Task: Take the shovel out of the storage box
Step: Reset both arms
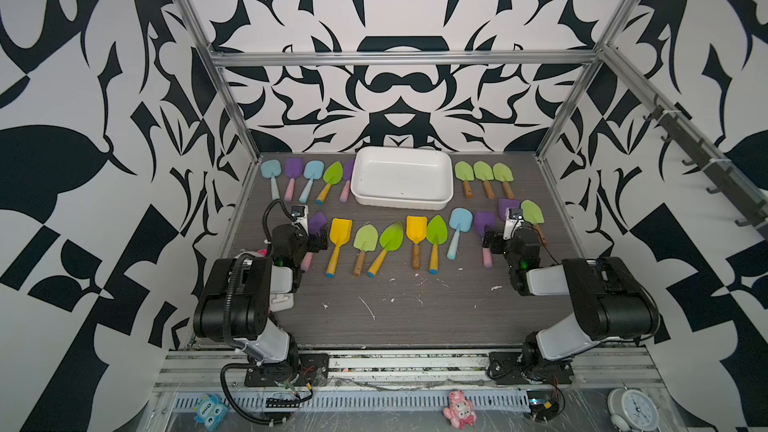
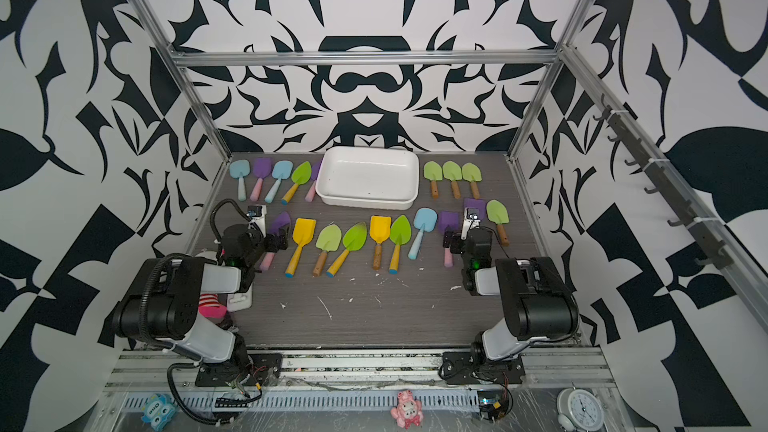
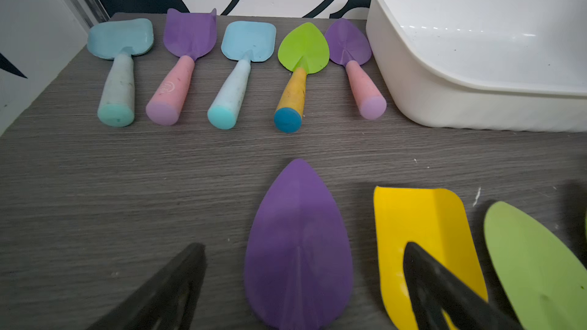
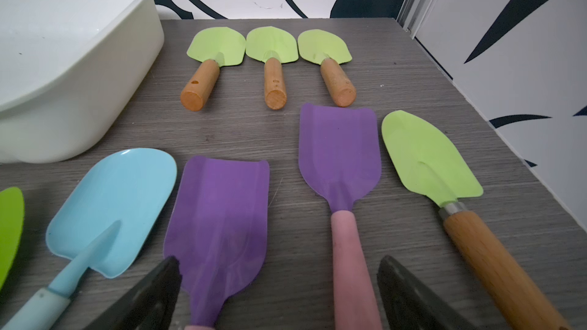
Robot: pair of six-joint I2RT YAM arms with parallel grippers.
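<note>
The white storage box point(image 1: 401, 201) point(image 2: 368, 201) stands at the back middle of the table, and I see no shovel inside it point(image 3: 476, 106) point(image 4: 79, 90). Several coloured shovels lie on the table in rows around it. My left gripper point(image 1: 318, 239) point(image 3: 303, 246) is open, low over a purple pointed shovel point(image 3: 298, 242) at the left end of the front row. My right gripper point(image 1: 488, 238) point(image 4: 279, 260) is open over a purple square shovel point(image 4: 219, 217) and the pink handle point(image 4: 349, 265) of another one. Neither gripper holds anything.
A yellow shovel point(image 3: 419, 217) lies beside the left gripper, and a light blue one point(image 4: 114, 211) beside the right. White scraps point(image 1: 368, 307) dot the front of the table. Small toys point(image 1: 459, 409) and a clock point(image 1: 633, 409) sit on the front rail.
</note>
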